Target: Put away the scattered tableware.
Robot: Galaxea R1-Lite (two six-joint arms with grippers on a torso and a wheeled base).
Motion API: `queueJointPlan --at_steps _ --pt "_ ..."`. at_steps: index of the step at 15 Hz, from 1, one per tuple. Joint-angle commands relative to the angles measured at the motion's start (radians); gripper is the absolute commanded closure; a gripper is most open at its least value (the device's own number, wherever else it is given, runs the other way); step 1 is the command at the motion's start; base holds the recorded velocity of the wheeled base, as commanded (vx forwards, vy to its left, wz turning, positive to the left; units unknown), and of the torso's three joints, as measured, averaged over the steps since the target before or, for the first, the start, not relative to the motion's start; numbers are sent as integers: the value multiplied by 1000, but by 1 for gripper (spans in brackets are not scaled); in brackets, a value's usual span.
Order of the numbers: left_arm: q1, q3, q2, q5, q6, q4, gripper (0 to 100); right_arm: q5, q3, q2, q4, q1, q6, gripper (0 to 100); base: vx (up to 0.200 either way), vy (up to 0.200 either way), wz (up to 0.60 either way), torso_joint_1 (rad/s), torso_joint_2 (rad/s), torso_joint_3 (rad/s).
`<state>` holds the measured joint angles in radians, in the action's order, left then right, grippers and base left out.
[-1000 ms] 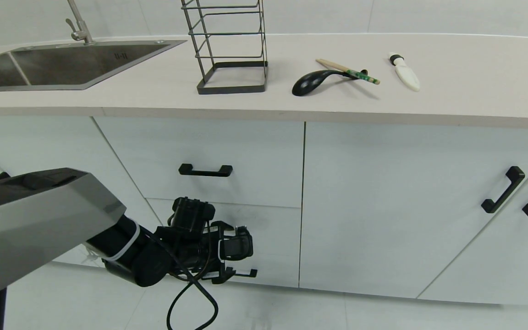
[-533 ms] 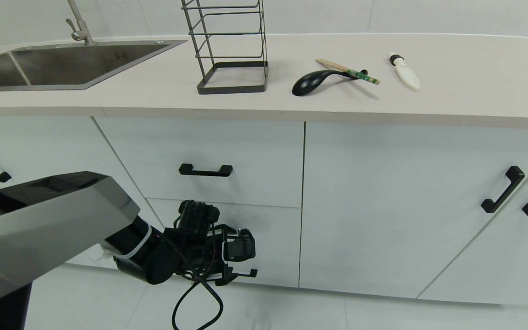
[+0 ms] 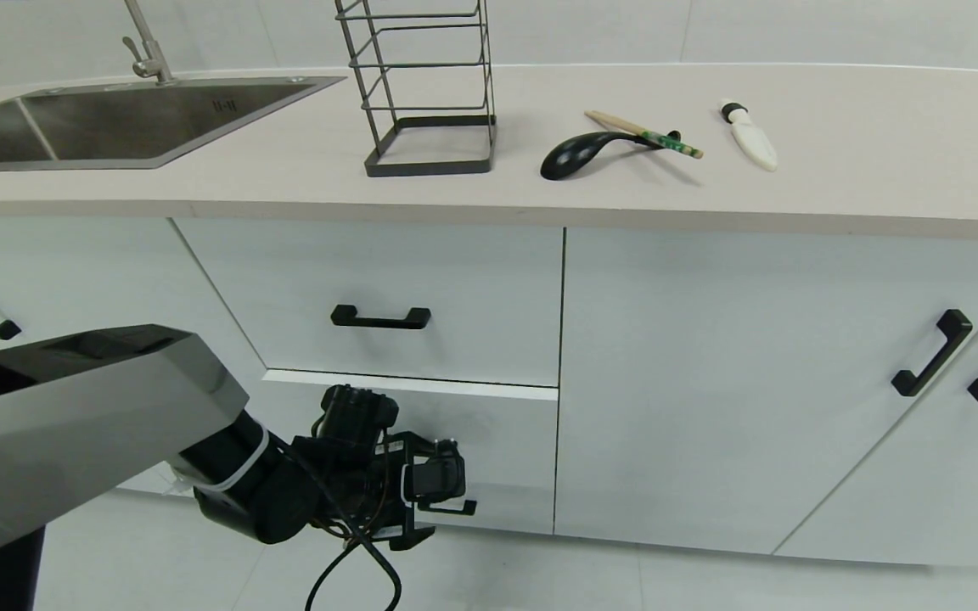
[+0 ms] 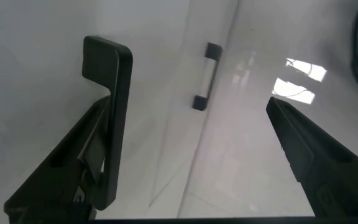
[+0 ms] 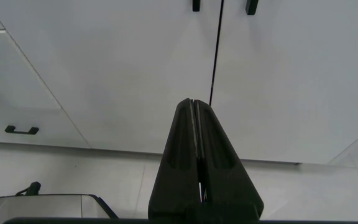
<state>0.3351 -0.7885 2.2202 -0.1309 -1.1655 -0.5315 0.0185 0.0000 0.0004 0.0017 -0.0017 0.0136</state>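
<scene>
1. Hanging low before the cabinet front, the left hand [image 3: 448, 519] has its fingers spread wide and clamps nothing. In the left wrist view the lower drawer's black handle [image 4: 107, 124] lies against 1 finger [image 4: 55, 180].
2. The lower drawer [image 3: 489, 441] stands slightly out, and its pale top edge shows beneath the upper drawer [image 3: 370, 271]. Bare floor lies at 6 o'clock of it.
3. The right hand [image 5: 194, 109] is pressed fully closed with nothing between its fingers, facing white cabinet doors.
4. On the worktop [image 3: 879, 170], the black spoon [image 3: 578, 154] lies at 3 o'clock of the wire rack [image 3: 429, 93], near but apart.
5. The chopsticks [image 3: 643, 133] cross the spoon's handle end, and the white knife [image 3: 750, 138] lies apart at 3 o'clock of them.
6. All 3 sit back from the worktop's front edge, with bare surface at 3 o'clock of the knife.
7. The sink [image 3: 115, 119] lies at 9 o'clock of the rack.
</scene>
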Motion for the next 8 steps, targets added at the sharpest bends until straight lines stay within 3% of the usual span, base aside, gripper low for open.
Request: queueJointPlan --at_steps 1,8 --pt "-1 20 -13 2 0 -8 0 0 0 0 0 0 0 100 0 0 0 0 0 0" --pt "-1 155 -125 -3 0 -16 0 0 0 0 0 0 0 100 0 0 0 0 0 0"
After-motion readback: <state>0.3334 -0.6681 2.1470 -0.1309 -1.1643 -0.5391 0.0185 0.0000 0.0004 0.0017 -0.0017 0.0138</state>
